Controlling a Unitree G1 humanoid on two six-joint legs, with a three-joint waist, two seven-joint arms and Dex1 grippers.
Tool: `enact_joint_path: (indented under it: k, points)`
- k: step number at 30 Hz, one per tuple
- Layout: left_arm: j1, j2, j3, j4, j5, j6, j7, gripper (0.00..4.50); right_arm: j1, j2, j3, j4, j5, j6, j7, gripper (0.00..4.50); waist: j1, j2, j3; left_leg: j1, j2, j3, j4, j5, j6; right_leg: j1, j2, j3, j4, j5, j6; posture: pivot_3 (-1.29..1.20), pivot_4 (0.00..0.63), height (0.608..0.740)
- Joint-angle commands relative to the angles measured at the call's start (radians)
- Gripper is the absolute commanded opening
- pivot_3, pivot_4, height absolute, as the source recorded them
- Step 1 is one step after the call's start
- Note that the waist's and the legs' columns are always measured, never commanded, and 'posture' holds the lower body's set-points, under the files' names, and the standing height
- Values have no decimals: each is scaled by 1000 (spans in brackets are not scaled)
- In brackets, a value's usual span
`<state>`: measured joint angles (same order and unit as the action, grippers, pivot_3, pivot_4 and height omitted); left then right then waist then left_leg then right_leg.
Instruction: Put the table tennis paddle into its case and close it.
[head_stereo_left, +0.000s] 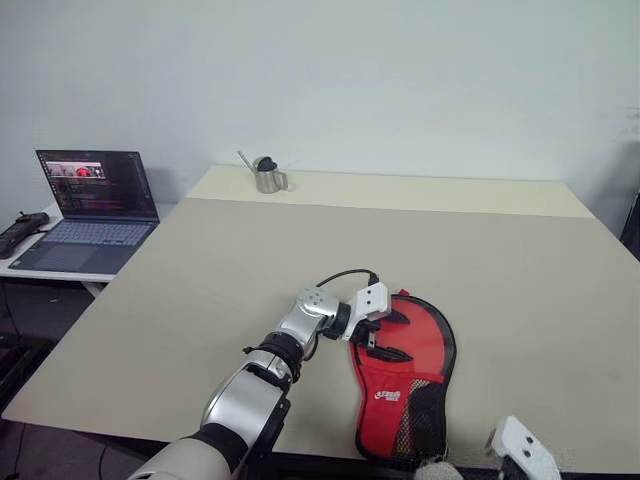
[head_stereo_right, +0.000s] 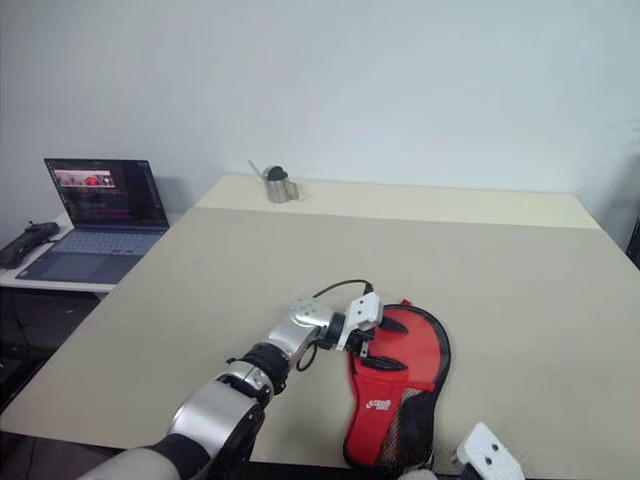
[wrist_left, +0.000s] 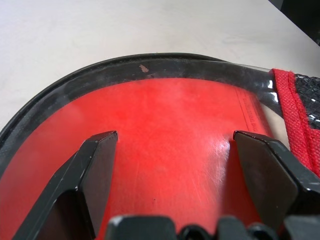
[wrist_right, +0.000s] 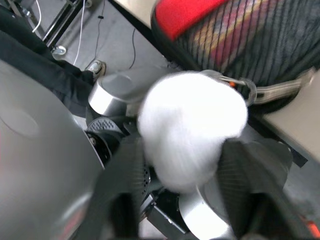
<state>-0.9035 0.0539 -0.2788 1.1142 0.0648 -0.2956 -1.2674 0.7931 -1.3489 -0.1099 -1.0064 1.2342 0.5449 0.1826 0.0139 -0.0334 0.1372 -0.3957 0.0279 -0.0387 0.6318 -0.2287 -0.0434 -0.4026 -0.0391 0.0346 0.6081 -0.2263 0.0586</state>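
The left hand (head_stereo_left: 385, 337) was spread wide over the red case (head_stereo_left: 410, 385), gripping nothing; the right hand (head_stereo_left: 522, 452), cut off near the beige tabletop (head_stereo_left: 200, 290) edge, I couldn't tell.

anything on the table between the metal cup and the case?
Nothing. In the left eye view the table is bare between the metal cup at the far edge and the case near the front edge.

Case (head_stereo_left: 405, 385) on table (head_stereo_left: 200, 290) (near edge)

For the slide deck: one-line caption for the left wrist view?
Left tool open over the red case on the table.
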Motion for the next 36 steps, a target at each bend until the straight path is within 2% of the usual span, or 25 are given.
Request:
enact_joint_path:
  k: [1, 4, 8, 10, 12, 20, 22, 27, 36]
  points:
    - [56, -7, -66, 74, 87, 14, 16, 4047, 19, -36, -202, -41, 179, 0, -9, 3265, 1, -1, 0, 0, 0, 0, 0, 0, 0, 0, 0, 0, 0, 0, 0, 0, 150, 740]
    - [60, -9, -66, 72, 86, 12, 14, 4047, 75, 22, -416, -41, 251, 73, 22, 3265, 9, -2, 1, -1, 0, 0, 1, 0, 0, 1, 0, 0, -2, 0, 0, 0, 150, 740]
    - [65, -9, -65, 70, 86, 12, 12, 4047, 175, 170, -694, -41, 269, 169, 124, 3265, 12, -4, 0, -3, 0, 0, 0, -1, 0, 5, 0, 0, -4, 0, 1, 0, 150, 740]
    - [70, -9, -66, 67, 86, 9, 9, 4047, 212, 239, -763, -41, 212, 193, 169, 3265, 11, -4, 0, -2, 0, -1, 0, -2, 2, 9, 0, -1, -5, -1, 1, 0, 150, 740]
    - [73, -12, -65, 64, 84, 8, 7, 4047, 201, 285, -780, -33, 131, 200, 184, 3265, 9, -4, 0, 0, 1, -2, 0, -3, 2, 12, 0, -1, -7, -1, 1, 0, 150, 740]
    - [75, -19, -45, 27, 51, 9, -20, 4047, -150, 365, -506, 155, -195, 129, 143, 3265, 0, -2, 1, 4, 6, 0, -1, -7, -4, 15, -6, -2, -18, -1, 1, 0, 150, 740]
    - [74, -17, -33, 9, 36, 14, -28, 4047, -236, 395, -438, 202, -278, 106, 142, 3265, 3, -1, 1, 4, 1, 1, -2, -5, 5, 14, -7, -2, -18, -1, 1, 0, 150, 740]
    - [77, -13, 1, -52, -8, 41, -40, 4047, -415, 467, -297, 329, -429, 41, 194, 3265, 9, 3, 2, -3, -3, 2, -2, -8, 10, 13, -5, -1, -13, -3, 5, 0, 150, 740]
    - [134, -3, -8, -222, -53, 110, -84, 4047, -541, 533, -222, 429, -516, 64, 250, 3265, 5, 11, 8, -3, -1, 1, -2, -9, 13, 12, 0, 0, -11, -4, 4, 0, 150, 740]
